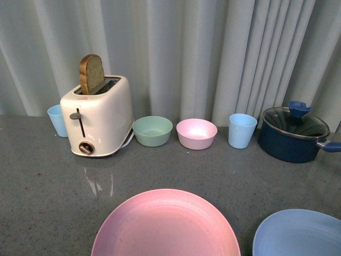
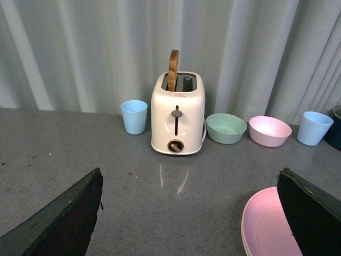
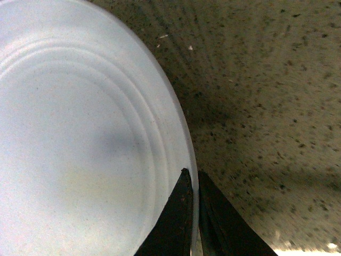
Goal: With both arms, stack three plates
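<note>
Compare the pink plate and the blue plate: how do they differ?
The pink plate sits centre front; the blue plate lies to its right. The right gripper pinches the blue plate's rim; the pink plate is ungripped, beside the open left gripper. Both are wide, shallow, empty.

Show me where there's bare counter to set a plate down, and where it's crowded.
Widest bare counter: front left, before the toaster, left of the pink plate. A narrower strip lies between green bowl, pink bowl and that plate. Crowded: back row from toaster to pot; front right, where the light blue plate sits close by.
</note>
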Robot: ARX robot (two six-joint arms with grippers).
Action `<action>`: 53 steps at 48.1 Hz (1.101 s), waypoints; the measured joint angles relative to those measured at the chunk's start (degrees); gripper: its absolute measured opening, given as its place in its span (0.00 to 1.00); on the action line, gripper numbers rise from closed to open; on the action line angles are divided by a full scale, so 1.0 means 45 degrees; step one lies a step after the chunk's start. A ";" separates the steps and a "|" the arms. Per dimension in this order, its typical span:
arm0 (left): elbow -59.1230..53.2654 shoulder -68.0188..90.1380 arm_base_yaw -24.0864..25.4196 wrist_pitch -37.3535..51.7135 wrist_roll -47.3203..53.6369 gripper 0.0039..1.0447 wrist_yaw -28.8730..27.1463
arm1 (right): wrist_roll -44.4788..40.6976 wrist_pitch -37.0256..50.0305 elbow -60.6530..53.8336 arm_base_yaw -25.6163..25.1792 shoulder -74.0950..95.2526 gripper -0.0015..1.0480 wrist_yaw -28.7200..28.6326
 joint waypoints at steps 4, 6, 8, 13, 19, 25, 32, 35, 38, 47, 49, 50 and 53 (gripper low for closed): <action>0.0000 -0.0005 0.0000 0.0000 0.0005 0.94 0.0000 | -0.0053 -0.0510 -0.0058 -0.0364 -0.0539 0.03 -0.0282; 0.0000 0.0000 0.0000 0.0000 0.0005 0.94 0.0000 | -0.0073 -0.0894 -0.0073 -0.0627 -0.0981 0.03 -0.0534; 0.0000 0.0000 0.0000 0.0000 0.0005 0.94 0.0000 | -0.0092 -0.1185 -0.0073 -0.0806 -0.1345 0.03 -0.0665; 0.0000 0.0000 0.0000 0.0000 0.0005 0.94 0.0000 | -0.0102 -0.2351 0.0087 -0.1302 -0.2783 0.03 -0.1409; 0.0000 0.0000 0.0000 0.0000 0.0005 0.94 0.0000 | 0.0364 -0.3167 0.0403 -0.1030 -0.4736 0.03 -0.2535; 0.0000 -0.0005 0.0000 0.0000 0.0005 0.94 0.0000 | 0.1326 -0.2506 0.0408 0.0831 -0.5523 0.03 -0.2395; 0.0000 0.0000 0.0000 0.0000 0.0005 0.94 0.0000 | 0.2200 -0.0617 0.0359 0.3755 -0.4585 0.03 -0.1855; 0.0000 -0.0005 0.0000 0.0000 0.0000 0.94 0.0000 | 0.2477 -0.0248 0.0486 0.4682 -0.4036 0.03 -0.1554; 0.0000 -0.0005 0.0000 0.0000 0.0005 0.94 0.0000 | 0.2676 0.0068 0.0699 0.5586 -0.3337 0.03 -0.1316; 0.0000 -0.0005 0.0000 0.0000 0.0005 0.94 0.0000 | 0.2832 0.0296 0.1574 0.7223 -0.1632 0.03 -0.0563; 0.0000 -0.0005 0.0000 0.0000 0.0005 0.94 0.0000 | 0.2827 0.0340 0.1778 0.7456 -0.1282 0.03 -0.0520; 0.0000 0.0000 0.0000 0.0000 0.0005 0.94 0.0000 | 0.2827 0.0345 0.1821 0.7499 -0.1214 0.03 -0.0515; 0.0000 0.0000 0.0000 0.0000 0.0000 0.94 0.0000 | 0.2812 0.0350 0.2142 0.7791 -0.0738 0.03 -0.0486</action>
